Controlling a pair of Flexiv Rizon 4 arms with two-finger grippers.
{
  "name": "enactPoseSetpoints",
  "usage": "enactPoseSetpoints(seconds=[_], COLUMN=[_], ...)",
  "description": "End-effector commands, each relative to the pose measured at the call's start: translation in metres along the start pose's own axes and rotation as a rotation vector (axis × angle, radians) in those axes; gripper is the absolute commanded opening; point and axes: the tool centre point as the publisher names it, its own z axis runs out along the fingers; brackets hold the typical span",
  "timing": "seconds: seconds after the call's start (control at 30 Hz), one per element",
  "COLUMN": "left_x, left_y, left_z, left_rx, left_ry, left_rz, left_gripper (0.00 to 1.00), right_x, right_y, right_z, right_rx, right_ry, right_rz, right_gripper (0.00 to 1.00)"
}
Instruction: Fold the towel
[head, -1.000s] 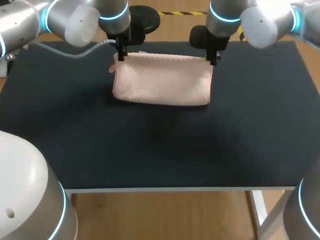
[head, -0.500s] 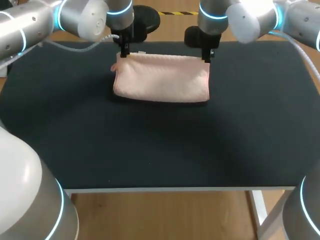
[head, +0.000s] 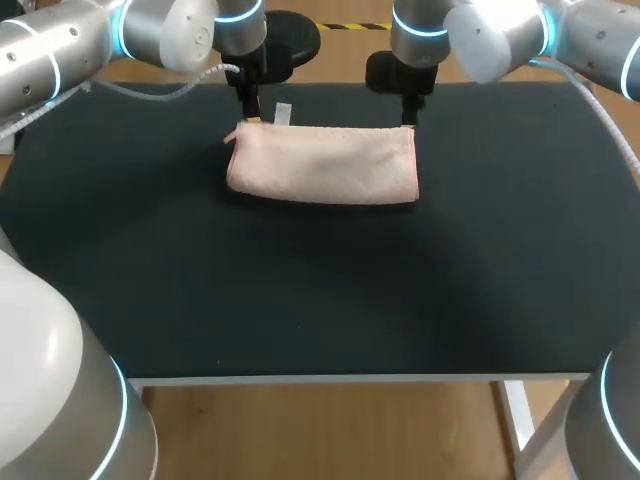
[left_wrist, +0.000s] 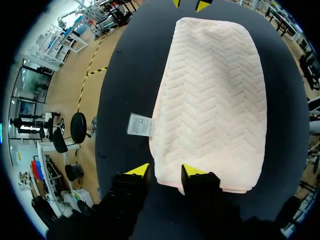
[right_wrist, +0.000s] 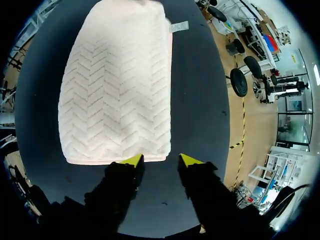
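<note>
The pink towel (head: 320, 165) lies flat on the black table (head: 320, 290) near its far edge, folded in half, with its white tag (head: 283, 113) sticking out at the back. My left gripper (head: 250, 110) hovers at the towel's far left corner, my right gripper (head: 407, 112) at the far right corner. In the left wrist view the gripper (left_wrist: 166, 172) is open over the corner of the towel (left_wrist: 210, 95), with the tag (left_wrist: 140, 125) beside it. In the right wrist view the gripper (right_wrist: 161, 161) is open at the edge of the towel (right_wrist: 117, 90), holding nothing.
The black surface stretches wide in front of the towel and to both sides. A grey cable (head: 150, 95) hangs from my left arm over the far left of the table. The table's front edge (head: 360, 378) lies well away from the towel.
Both grippers have opened and let go of the towel's upper edge. The raised layer has dropped flat onto the lower one, and the tag now shows at the back.
</note>
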Motion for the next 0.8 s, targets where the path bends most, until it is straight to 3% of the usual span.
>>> enactPoseSetpoints(seconds=[0.03, 0.17, 0.47, 0.67, 0.8], left_x=[0.005, 0.009, 0.031, 0.046, 0.054], left_y=[0.01, 0.018, 0.025, 0.026, 0.032], left_z=[-0.013, -0.034, -0.077, -0.086, -0.089], left_rx=[0.027, 0.138, 0.553, 0.703, 0.802], left_ry=[-0.012, -0.039, -0.077, -0.027, 0.013], left_rz=[-0.021, -0.038, 0.089, 0.125, 0.091], left_gripper=[1.0, 1.0, 1.0, 1.0, 1.0], right_x=[0.002, 0.001, 0.007, 0.015, 0.022], right_y=[-0.004, -0.006, -0.009, -0.013, -0.016], right_z=[-0.008, -0.019, -0.045, -0.055, -0.062], right_rx=[0.004, -0.008, -0.057, -0.072, -0.088], right_ry=[-0.019, -0.043, -0.071, -0.084, -0.091], right_rz=[0.0, 0.013, 0.053, 0.089, 0.123], right_gripper=[1.0, 1.0, 1.0, 1.0, 1.0])
